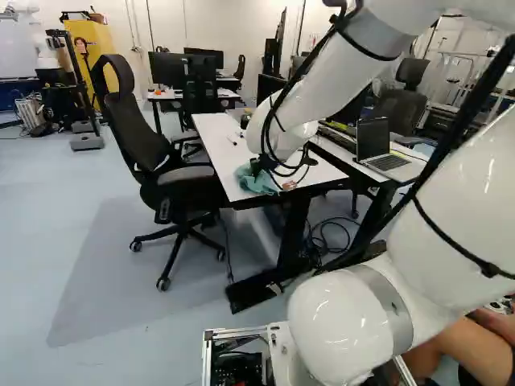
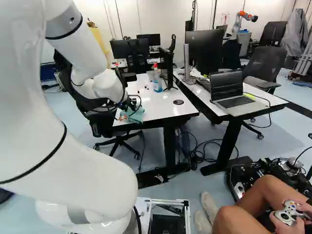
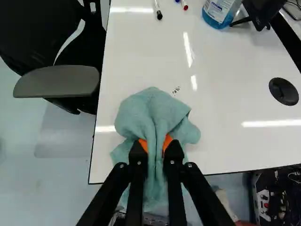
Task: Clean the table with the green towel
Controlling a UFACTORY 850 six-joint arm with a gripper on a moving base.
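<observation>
In the left base view my gripper (image 1: pixel 259 165) is low over the near end of the white table (image 1: pixel 216 137), at the green towel (image 1: pixel 256 182). The wrist view shows the gripper (image 3: pixel 156 145) shut on the towel (image 3: pixel 153 113), a fold pinched between its orange pads. The cloth spreads bunched on the tabletop (image 3: pixel 225 150), and part hangs past the near edge. Just ahead of the towel lies a small dark mark (image 3: pixel 176 90) on the white surface.
Markers (image 3: pixel 158 10) and a bottle of blue liquid (image 3: pixel 219 12) stand or lie farther up the table. A black chair (image 1: pixel 189 173) adjoins its left side. A laptop (image 2: pixel 235 92) sits on the neighbouring table. Another robot (image 2: pixel 242 20) is far behind; a seated person is at the right.
</observation>
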